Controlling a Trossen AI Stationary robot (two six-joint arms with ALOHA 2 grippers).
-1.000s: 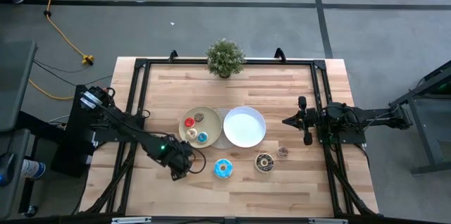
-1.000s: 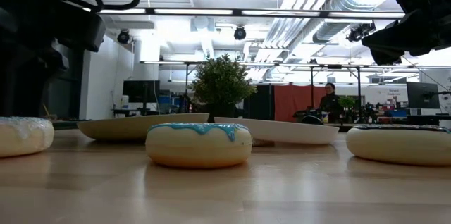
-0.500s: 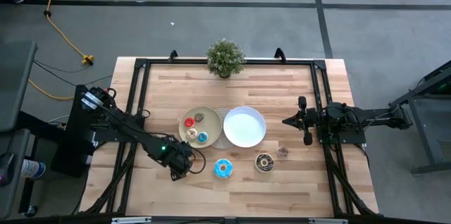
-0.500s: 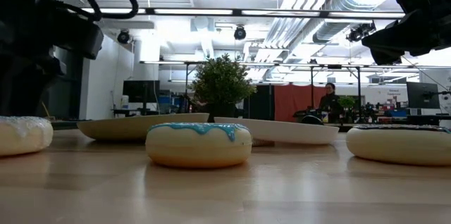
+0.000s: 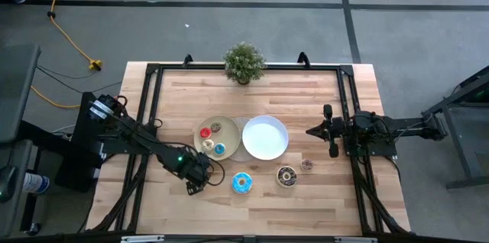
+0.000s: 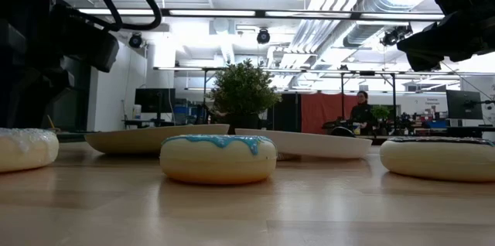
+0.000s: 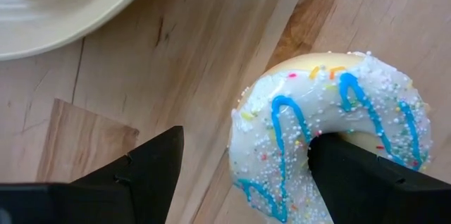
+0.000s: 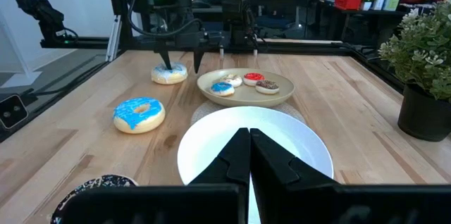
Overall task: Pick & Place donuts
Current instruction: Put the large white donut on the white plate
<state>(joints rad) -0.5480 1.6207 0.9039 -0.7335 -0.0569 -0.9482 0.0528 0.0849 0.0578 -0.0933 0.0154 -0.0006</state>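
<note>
A white donut with sprinkles and blue stripes (image 7: 331,125) lies flat on the table, left of the big blue-iced donut (image 5: 241,183). My left gripper (image 7: 246,146) is open and points down over it, one finger over the donut's hole (image 7: 352,175), the other outside its ring (image 7: 141,171). It also shows in the right wrist view (image 8: 181,60). A dark brown donut (image 5: 286,175) and a small brown one (image 5: 306,164) lie to the right. Several small donuts lie on the beige plate (image 5: 200,121). My right gripper (image 5: 330,132) is shut, waiting at the table's right side. My left gripper comes from above with its fingers on either side of the white donut's ring wall (image 7: 282,146). I cannot tell whether either finger touches the donut, which lies flat on the table.
A white plate (image 5: 265,137) sits beside the beige plate on a round mat. A potted plant (image 5: 244,63) stands at the far edge. Black frame rails (image 5: 149,113) run along the left and right sides. Bare wood lies along the near edge.
My left arm has shifted a little above the white sprinkled donut. The donut has stayed where it was.
</note>
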